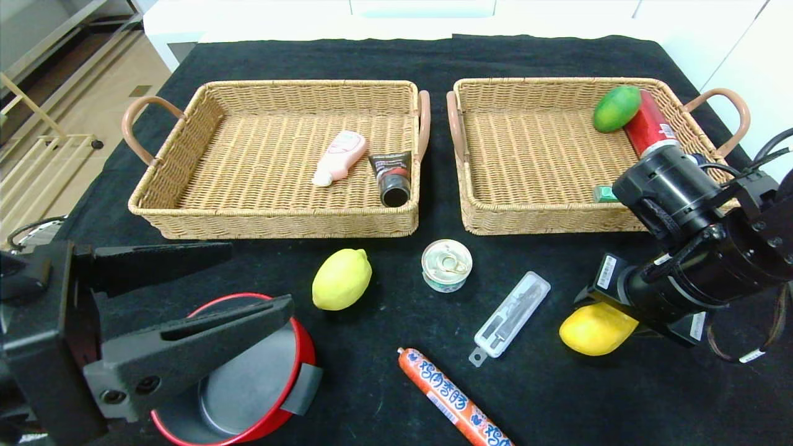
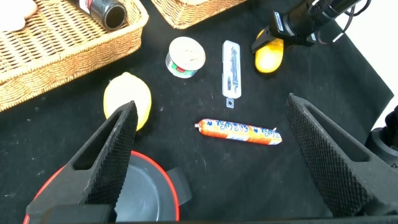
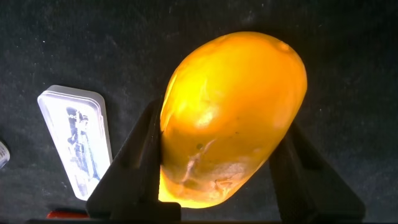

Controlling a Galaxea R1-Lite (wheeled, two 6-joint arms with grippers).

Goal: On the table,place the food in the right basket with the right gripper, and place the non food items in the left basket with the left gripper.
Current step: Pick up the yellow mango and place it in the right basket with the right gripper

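Observation:
A yellow mango [image 1: 591,331] [image 3: 233,118] lies on the black cloth at the front right. My right gripper [image 1: 610,316] [image 3: 221,121] is down over it, a finger pressed against each side. My left gripper [image 1: 260,279] [image 2: 211,106] hangs open at the front left above a red pot [image 1: 248,384], holding nothing. Loose on the cloth are a lemon [image 1: 342,279], a tin can [image 1: 446,265], a clear tool case [image 1: 512,316] and an orange sausage [image 1: 452,399]. The left basket [image 1: 272,217] holds a pink bottle [image 1: 339,157] and a black tube [image 1: 392,176]. The right basket [image 1: 533,220] holds a green fruit [image 1: 616,108] and a red can [image 1: 647,127].
The tool case [image 3: 74,146] lies close beside the mango. A small green item [image 1: 604,194] sits at the right basket's near wall, partly behind my right arm. White furniture stands beyond the table's far and right edges.

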